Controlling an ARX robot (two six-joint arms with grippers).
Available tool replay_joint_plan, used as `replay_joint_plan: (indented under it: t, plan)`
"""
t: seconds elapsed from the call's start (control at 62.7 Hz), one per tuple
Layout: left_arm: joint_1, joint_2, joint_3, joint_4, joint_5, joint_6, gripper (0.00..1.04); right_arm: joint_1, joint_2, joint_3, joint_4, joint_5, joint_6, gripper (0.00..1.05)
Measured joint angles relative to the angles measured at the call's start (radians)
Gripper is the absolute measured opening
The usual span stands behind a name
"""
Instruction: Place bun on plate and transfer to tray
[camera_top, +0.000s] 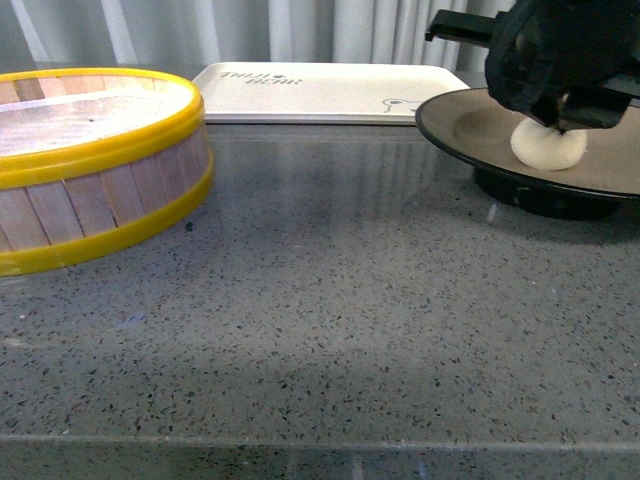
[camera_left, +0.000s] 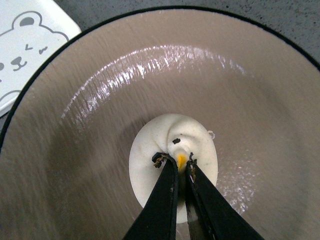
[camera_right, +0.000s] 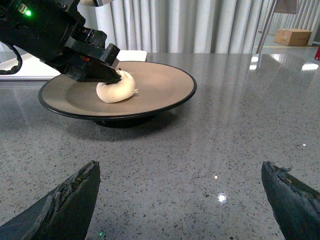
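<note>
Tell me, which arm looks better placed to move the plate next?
Probably the right. The right gripper is open, empty and faces the plate rim, while the left gripper is shut on the bun.

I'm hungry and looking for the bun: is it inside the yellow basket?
No, the bun sits on the plate, well apart from the yellow basket.

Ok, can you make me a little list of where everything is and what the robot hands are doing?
bun: sitting on the plate
plate: on the table, next to the tray
tray: far side of the table
steamer basket: left side of the table
left gripper: shut on the bun's top
right gripper: open, holding nothing
</note>
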Motion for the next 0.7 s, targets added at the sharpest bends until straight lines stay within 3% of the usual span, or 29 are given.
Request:
replay_joint_plan:
  t: [0.176,0.383,0.543,0.702]
  plan:
    - [0.001,0.013,0.039,-0.016,-0.011,-0.006,0.06,0.000,0.000,0.000,0.000,0.000,0.000,0.96]
    - [0.001,0.015,0.055,-0.027,0.001,-0.022,0.36,0.000,0.000,0.000,0.000,0.000,0.000,0.96]
    - [0.000,0.014,0.055,-0.031,0.018,-0.031,0.71,0.000,0.000,0.000,0.000,0.000,0.000,0.96]
    - [0.001,0.004,0.055,-0.032,0.029,-0.049,0.94,0.000,0.000,0.000,0.000,0.000,0.000,0.96]
